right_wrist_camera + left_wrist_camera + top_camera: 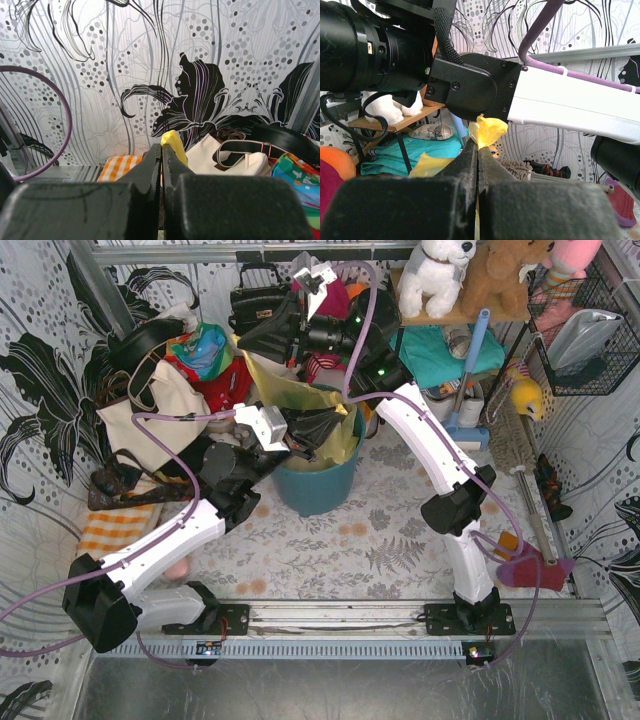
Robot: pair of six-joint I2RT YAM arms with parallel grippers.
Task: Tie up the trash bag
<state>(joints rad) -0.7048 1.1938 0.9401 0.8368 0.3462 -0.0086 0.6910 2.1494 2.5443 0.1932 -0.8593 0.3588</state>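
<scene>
The trash bag (288,382) is thin yellow-green plastic, pulled up out of the teal bin (315,490) into a taut sheet between my two grippers. My left gripper (322,426) is shut on one part of the bag's rim just above the bin. In the left wrist view a tuft of the yellow plastic (488,131) sticks out past its closed tips (478,145). My right gripper (260,340) is shut on another part of the rim, higher and to the back left. A yellow tuft (173,143) shows beside its closed tips (161,146). The bag's contents are hidden.
A cream tote bag (150,405) with black straps and a colourful bundle (205,350) lie left of the bin. A black handbag (255,300) stands behind. Plush toys (440,275) sit on a shelf, a wire basket (585,330) hangs back right, a mop (515,430) leans right.
</scene>
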